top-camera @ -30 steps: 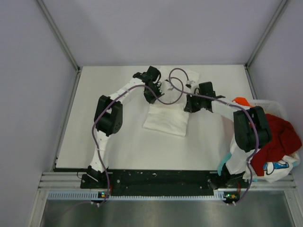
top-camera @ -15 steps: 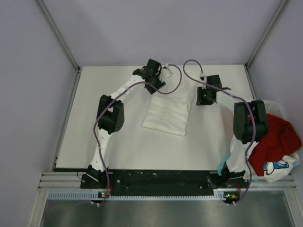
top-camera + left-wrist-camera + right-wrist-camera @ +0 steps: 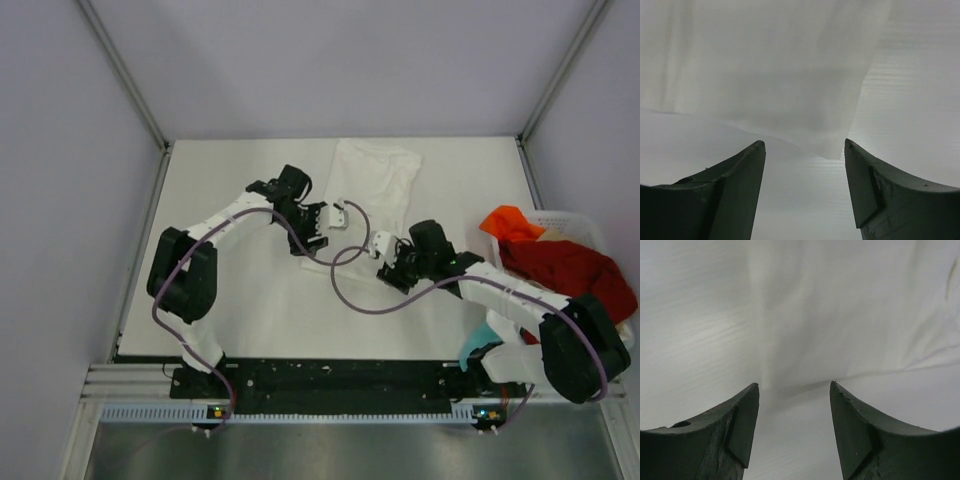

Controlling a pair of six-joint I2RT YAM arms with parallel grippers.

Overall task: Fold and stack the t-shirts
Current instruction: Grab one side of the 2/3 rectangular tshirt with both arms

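Drawn back, left arm (image 3: pixel 225 210) and right arm (image 3: pixel 490 285) partly hide white t-shirt (image 3: pixel 380 175).

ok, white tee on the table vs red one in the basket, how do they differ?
The white t-shirt lies flat on the table; the red t-shirt sits bunched in the basket. The left gripper and right gripper are at the white one's near end, jaws open; neither is near the red. Both lie ungripped.

I read the white t-shirt (image 3: pixel 378 178) as thin, soft cloth, matt and lightly creased. The counter (image 3: pixel 230 290) under it is matt white with fine ridges. My left hand (image 3: pixel 804 144) and right hand (image 3: pixel 794 385) look like dull dark plastic, scuffed at the edges.
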